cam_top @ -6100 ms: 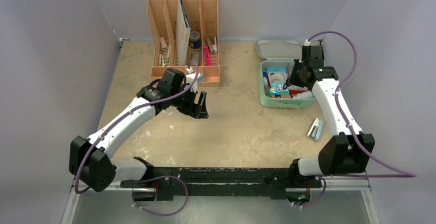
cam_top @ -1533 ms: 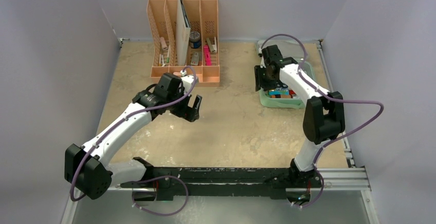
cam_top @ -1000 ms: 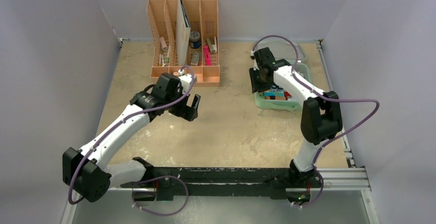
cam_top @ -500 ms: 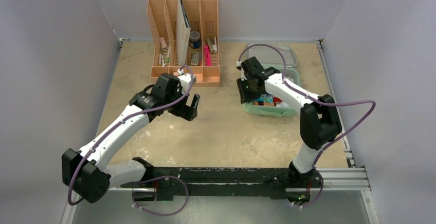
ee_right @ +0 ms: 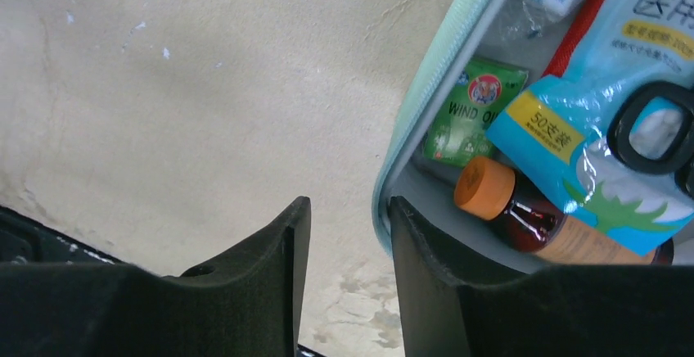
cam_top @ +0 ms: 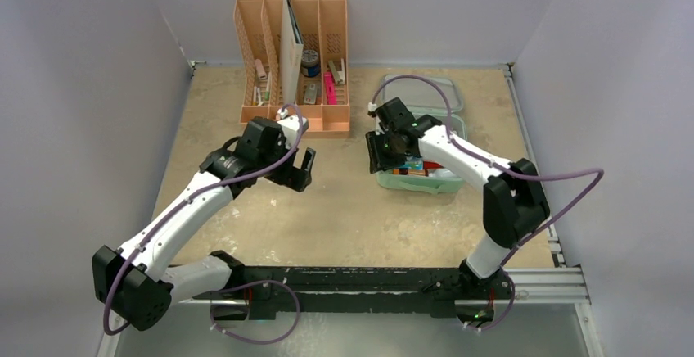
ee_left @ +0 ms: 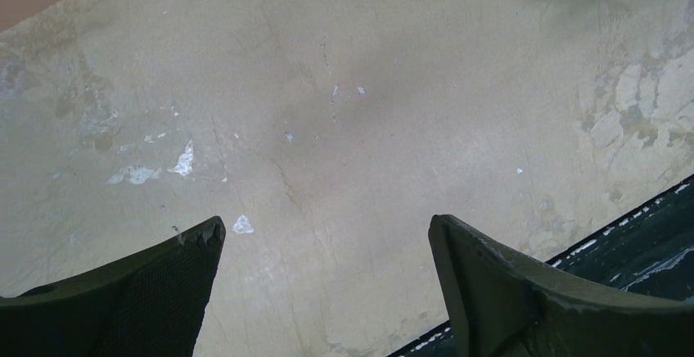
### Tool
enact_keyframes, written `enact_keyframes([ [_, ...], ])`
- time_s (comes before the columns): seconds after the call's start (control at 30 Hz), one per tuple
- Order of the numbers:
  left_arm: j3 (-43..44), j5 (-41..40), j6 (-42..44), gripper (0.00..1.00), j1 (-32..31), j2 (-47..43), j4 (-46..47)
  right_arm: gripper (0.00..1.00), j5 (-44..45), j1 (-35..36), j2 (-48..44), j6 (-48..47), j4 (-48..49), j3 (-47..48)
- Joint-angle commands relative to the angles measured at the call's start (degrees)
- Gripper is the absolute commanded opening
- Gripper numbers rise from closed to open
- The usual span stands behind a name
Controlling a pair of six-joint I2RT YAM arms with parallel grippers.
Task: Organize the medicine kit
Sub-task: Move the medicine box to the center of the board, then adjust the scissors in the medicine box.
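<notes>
Two grippers: the left gripper gapes wide over the table, empty; the right gripper stands narrowly parted astride the left wall of one green case, right of centre.

The kit is lying open on the table, a little right of centre. Its mint-green, round-cornered base is sitting flat, with the lid lying back behind it, toward the far wall, pale grey lining facing up. The base is holding a brown bottle with an orange cap (lying on its side), a green sachet and a blue packet, all crowding against the near-left wall.
</notes>
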Motion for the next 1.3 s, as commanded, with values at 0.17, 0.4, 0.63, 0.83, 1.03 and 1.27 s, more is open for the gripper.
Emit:
enact_keyframes([
  [0.17,-0.59,0.82,0.35,0.95,-0.17,-1.56,1.31,0.44,5.12,-0.72,-8.78,18.11,8.62,-6.22],
  [0.4,-0.58,0.68,0.54,0.95,-0.08,-2.14,1.06,0.44,9.24,-5.55,-12.68,25.92,9.78,-9.14],
  [0.63,-0.71,0.61,0.54,0.95,-0.13,-2.32,1.06,0.44,15.51,-13.91,-18.04,34.97,13.34,-17.54],
  [0.83,-0.67,1.08,0.54,0.95,-0.16,-1.98,1.24,0.42,20.85,-15.27,-19.49,41.76,14.02,-20.24],
  [1.03,-0.81,1.27,0.45,0.95,-0.13,-2.15,1.31,0.41,19.50,-17.75,-18.49,44.08,17.95,-21.94],
  [1.27,-0.78,0.51,0.36,0.95,-0.14,-2.80,1.16,0.40,17.14,-18.69,-15.76,45.83,21.43,-21.91],
])
